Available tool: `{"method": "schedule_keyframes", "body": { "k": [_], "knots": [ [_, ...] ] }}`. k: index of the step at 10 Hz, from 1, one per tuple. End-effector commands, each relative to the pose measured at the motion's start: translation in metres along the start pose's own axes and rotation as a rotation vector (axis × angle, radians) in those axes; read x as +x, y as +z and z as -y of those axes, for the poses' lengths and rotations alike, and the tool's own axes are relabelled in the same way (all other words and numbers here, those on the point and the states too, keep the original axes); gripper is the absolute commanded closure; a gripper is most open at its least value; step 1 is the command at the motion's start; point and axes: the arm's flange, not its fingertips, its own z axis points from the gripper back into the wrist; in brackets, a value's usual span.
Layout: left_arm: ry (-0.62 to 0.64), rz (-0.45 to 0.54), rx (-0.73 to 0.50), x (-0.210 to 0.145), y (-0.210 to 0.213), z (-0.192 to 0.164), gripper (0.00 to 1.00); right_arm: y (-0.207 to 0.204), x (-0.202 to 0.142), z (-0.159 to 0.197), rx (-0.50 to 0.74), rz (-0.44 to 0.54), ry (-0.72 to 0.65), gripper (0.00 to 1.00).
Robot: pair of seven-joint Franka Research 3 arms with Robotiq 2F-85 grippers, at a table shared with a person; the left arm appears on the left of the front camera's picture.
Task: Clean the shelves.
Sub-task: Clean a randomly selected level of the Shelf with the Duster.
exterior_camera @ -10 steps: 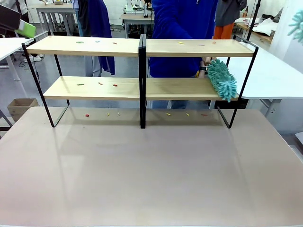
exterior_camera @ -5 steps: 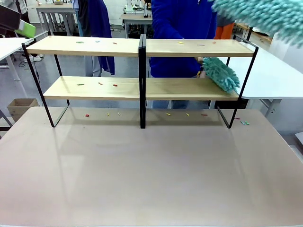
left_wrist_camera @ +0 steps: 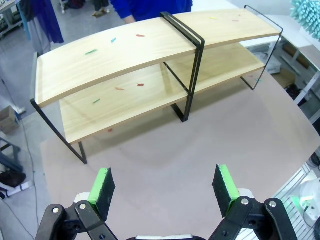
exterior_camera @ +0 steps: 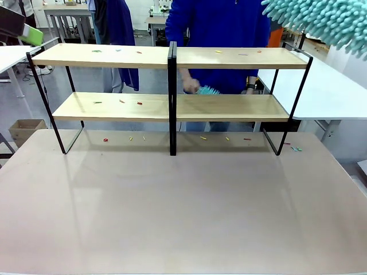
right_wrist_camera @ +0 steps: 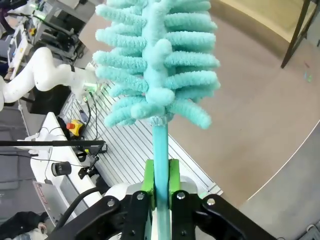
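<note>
Your right gripper [right_wrist_camera: 160,175]: clamped on teal duster [right_wrist_camera: 157,65] handle, raised near the table's [exterior_camera: 183,217] far right corner. Your left gripper [left_wrist_camera: 165,187]: spread wide, holding nothing. Shelves [exterior_camera: 103,55]: along the table's far edge; lower right board [exterior_camera: 229,107] looks swept, coloured scraps [exterior_camera: 139,103] left on the other three.

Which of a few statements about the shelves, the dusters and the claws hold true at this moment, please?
1. The right claw is shut on the handle of the teal duster. True.
2. The left claw holds a cloth. False: it is open and empty.
3. Coloured scraps lie on the top board of the shelves. True.
4. The person's hand rests on the top board. False: it is behind the shelves at the lower board's height, holding a second teal duster.
</note>
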Motion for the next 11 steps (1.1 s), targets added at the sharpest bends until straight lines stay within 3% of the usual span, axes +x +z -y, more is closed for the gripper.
{"method": "schedule_keyframes", "body": {
  "k": [1, 2, 4, 7, 9, 11],
  "knots": [
    [-0.005, 0.0, -0.003, 0.0, 0.0, 0.0, 0.0, -0.002, 0.004, -0.003, -0.011, -0.003, 0.005, 0.87],
    [-0.005, 0.0, -0.003, 0.0, 0.0, 0.0, 0.0, -0.014, 0.028, -0.013, -0.034, -0.038, -0.02, 0.87],
    [-0.005, 0.0, -0.003, 0.0, 0.0, 0.0, 0.0, -0.029, 0.104, -0.04, -0.136, -0.099, -0.208, 0.87],
    [-0.005, 0.0, -0.003, 0.0, 0.0, 0.0, 0.0, -0.076, 0.217, -0.069, -0.146, -0.258, -0.286, 0.87],
    [-0.005, 0.0, -0.003, 0.0, 0.0, 0.0, 0.0, -0.112, 0.268, -0.085, -0.199, -0.202, -0.302, 0.87],
    [-0.005, 0.0, -0.003, 0.0, 0.0, 0.0, 0.0, -0.141, 0.284, -0.087, -0.204, -0.25, -0.345, 0.87]
  ]
}}
